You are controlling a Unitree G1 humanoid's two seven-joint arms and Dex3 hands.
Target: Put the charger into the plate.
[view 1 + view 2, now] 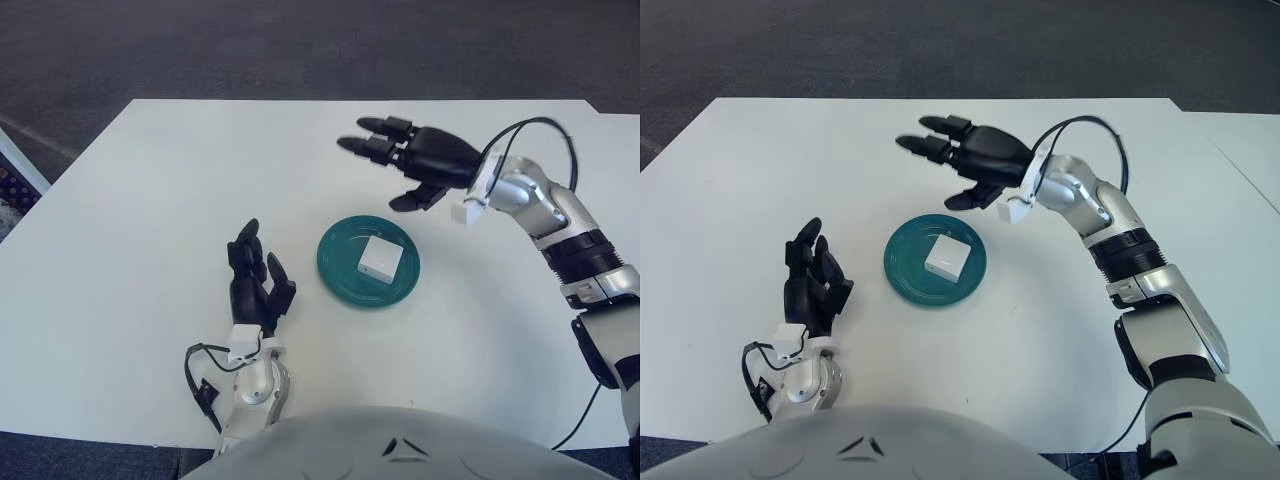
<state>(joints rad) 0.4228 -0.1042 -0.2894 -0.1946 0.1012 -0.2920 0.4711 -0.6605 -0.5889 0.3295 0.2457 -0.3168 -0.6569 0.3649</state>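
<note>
A white square charger (380, 258) lies inside the round teal plate (340, 272) near the middle of the white table; it also shows in the right eye view (946, 258). My right hand (400, 158) is above and behind the plate, fingers spread and pointing left, holding nothing and clear of the charger. My left hand (255, 280) shows to the left of the plate, fingers relaxed and pointing away from me, empty.
The white table (150, 200) spreads around the plate, with its far edge against dark carpet. A black cable (540, 128) loops off my right wrist. A patterned object (12, 180) shows at the far left edge.
</note>
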